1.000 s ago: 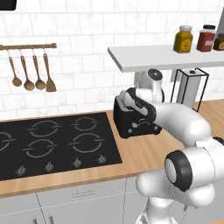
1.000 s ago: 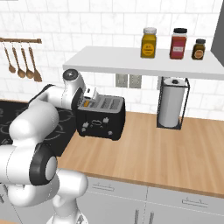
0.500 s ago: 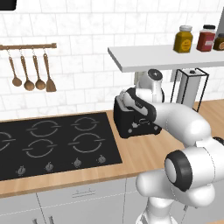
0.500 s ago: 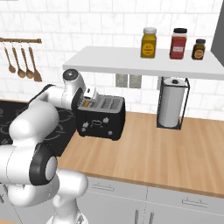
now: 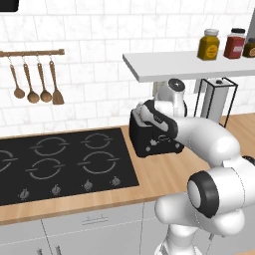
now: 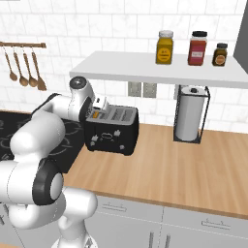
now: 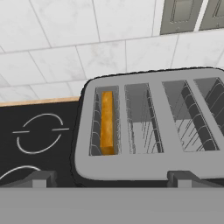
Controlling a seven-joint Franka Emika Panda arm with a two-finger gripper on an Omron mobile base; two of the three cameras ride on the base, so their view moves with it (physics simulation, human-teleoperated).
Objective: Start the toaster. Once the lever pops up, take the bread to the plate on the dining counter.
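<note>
Claw wide above toaster, bread down in slot

Claw (image 7: pixel 112 178) spread wide, gripping nothing, poised just over the toaster (image 6: pixel 113 130). Toaster black and boxy, standing on the wood tabletop (image 6: pixel 179 164) just beside the black stove (image 5: pixel 60 162), close to the tiled wall. Bread (image 7: pixel 107 122) sunk upright in the slot at the far left in the hand view, on the stove side; orange-brown crust edge showing between the wires. Other slots showing bare wire racks. Fingertips (image 7: pixel 40 179) low in the hand view, one to each side, over the near edge of the toaster top. Seen from the right base view, a small orange patch of bread in the top of the toaster, close under the white hand. Paper towel roll (image 6: pixel 188 119) further right on the tabletop, well apart from the toaster. Three jars (image 6: pixel 164 47) on the white shelf (image 6: pixel 155 70) above. Wooden spoons (image 5: pixel 37 85) hanging on a wall rail over the stove.
</note>
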